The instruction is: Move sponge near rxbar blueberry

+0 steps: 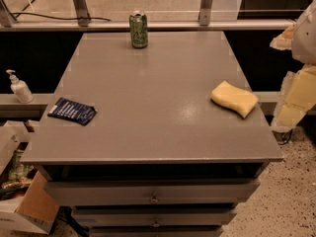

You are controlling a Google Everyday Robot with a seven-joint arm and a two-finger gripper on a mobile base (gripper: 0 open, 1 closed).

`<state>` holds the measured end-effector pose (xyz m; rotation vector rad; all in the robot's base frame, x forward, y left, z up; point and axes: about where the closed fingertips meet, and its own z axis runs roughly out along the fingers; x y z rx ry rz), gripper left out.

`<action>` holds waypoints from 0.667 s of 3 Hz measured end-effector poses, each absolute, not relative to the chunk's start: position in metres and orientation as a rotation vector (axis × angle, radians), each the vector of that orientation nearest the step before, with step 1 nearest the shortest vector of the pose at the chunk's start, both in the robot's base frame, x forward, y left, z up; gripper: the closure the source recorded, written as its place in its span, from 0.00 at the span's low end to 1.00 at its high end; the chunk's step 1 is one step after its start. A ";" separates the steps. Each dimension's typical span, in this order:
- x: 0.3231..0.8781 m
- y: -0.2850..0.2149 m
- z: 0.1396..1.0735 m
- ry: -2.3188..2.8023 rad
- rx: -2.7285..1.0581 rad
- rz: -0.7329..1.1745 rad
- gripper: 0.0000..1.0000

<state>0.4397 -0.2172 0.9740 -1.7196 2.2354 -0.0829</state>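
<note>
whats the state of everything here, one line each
sponge: lying flat by the right edge of the table, not held
rxbar blueberry: lying flat by the left edge, far from the sponge
green can: upright at the back edge
gripper: beyond the right edge, apart from the sponge
pump bottle: upright, left of the table
drawers: shut

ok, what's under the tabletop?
Under the tabletop is a dark gap, its inside unreadable, then stacked drawers with small knobs, shut, so their contents are hidden. The gripper is off the right edge, beside the sponge.
</note>
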 end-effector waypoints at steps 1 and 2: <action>0.458 -0.215 0.946 2.219 -1.709 -0.024 0.00; 0.501 -0.216 0.890 2.203 -1.672 0.070 0.00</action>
